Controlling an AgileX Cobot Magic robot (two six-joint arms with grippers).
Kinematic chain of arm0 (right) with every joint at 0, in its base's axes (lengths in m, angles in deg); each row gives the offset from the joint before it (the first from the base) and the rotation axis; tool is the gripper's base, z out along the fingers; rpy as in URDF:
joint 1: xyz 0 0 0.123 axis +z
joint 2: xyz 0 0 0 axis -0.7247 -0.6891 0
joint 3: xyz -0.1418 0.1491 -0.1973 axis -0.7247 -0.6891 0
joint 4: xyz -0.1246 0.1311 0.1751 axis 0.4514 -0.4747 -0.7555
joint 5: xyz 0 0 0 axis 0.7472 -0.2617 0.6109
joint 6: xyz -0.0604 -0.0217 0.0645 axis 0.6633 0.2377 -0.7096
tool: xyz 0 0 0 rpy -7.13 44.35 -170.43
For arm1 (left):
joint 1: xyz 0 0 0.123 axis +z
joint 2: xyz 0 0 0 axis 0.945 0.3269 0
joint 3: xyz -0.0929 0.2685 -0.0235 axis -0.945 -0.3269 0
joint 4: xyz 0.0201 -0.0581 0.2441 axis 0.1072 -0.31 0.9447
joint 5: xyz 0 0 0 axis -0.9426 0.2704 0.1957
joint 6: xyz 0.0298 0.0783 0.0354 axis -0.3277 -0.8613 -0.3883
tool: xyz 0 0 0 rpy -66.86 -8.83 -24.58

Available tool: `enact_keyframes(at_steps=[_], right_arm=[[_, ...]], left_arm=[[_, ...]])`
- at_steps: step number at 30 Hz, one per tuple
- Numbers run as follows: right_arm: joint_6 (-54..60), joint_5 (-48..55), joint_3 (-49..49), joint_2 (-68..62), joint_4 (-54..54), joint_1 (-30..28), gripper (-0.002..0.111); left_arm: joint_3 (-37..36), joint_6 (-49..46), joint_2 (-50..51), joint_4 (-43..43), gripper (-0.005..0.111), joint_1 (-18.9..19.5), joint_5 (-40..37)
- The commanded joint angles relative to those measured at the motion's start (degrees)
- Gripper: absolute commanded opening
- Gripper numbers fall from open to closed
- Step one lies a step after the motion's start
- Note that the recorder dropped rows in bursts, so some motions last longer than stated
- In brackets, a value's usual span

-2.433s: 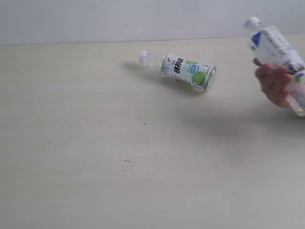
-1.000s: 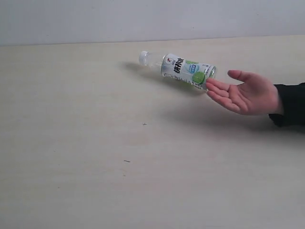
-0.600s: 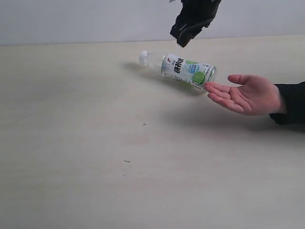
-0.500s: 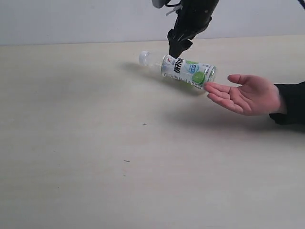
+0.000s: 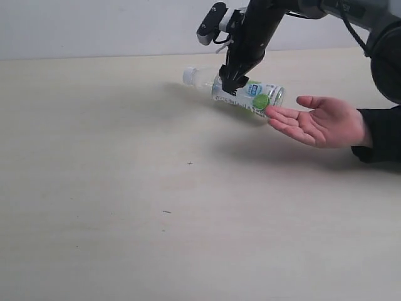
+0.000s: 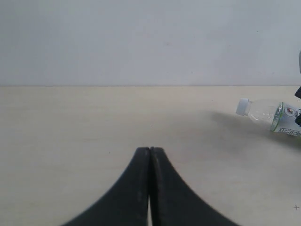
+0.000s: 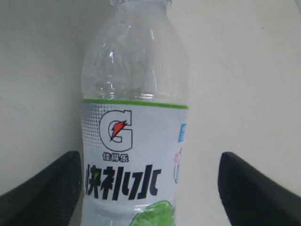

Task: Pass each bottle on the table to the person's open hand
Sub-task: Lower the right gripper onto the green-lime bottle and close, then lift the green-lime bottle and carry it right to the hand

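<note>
**Closing on the last bottle in view**

We start with the table [image 5: 113, 200], which is wide and pale. It carries only one bottle that we can see. The right arm [image 5: 263, 25] reaches down over the table's far side, and the person's open hand [image 5: 326, 122] waits palm-up to the right, close by.

The bottle [image 5: 250, 94] lies on its side, with its green-lime label [image 5: 260, 100] towards the hand and its white cap [image 5: 190, 75] pointing away. Its base sits just beside the person's fingertips, and we cannot tell whether they touch.

The right gripper [image 5: 230, 83] is down at the bottle's shoulder. In the right wrist view its jaws stand wide, one on each side of the label, and have not yet closed on it. The left gripper [image 6: 149, 188] hovers well apart from the bottle, with its jaws pressed together and holding nothing.

To do this step well, we should centre the jaws across the labelled body rather than the tapering neck. We should lower until the fingers reach past the widest part, then close gently, because thin clear plastic is likely to buckle or roll. The carry is short, so we should lift only enough to clear the table and keep clear of the waiting fingers.
</note>
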Motion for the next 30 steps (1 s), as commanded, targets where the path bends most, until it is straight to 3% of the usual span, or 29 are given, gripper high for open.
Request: enact_keyframes(at_steps=[1,10,12,15,20,30], right_arm=[[0.6,-0.7,0.5,-0.9,0.5,-0.2,0.075],[2.1,-0.8,0.5,-4.5,0.5,-0.2,0.069],[2.1,-1.9,0.5,-4.4,0.5,-0.2,0.059],[2.1,-2.3,0.5,-2.9,0.5,-0.2,0.030],[-3.9,-2.0,0.5,0.2,0.2,-0.2,0.002],[-23.3,2.2,0.5,10.7,0.2,-0.2,0.000]], left_arm=[[0.0,0.1,-0.3,0.1,0.000,0.1,0.0],[0.0,0.1,-0.3,0.1,0.000,0.1,0.0],[0.0,0.1,-0.3,0.1,0.000,0.1,0.0],[0.0,0.1,-0.3,0.1,0.000,0.1,0.0],[0.0,0.1,-0.3,0.1,0.000,0.1,0.0],[0.0,0.1,-0.3,0.1,0.000,0.1,0.0]])
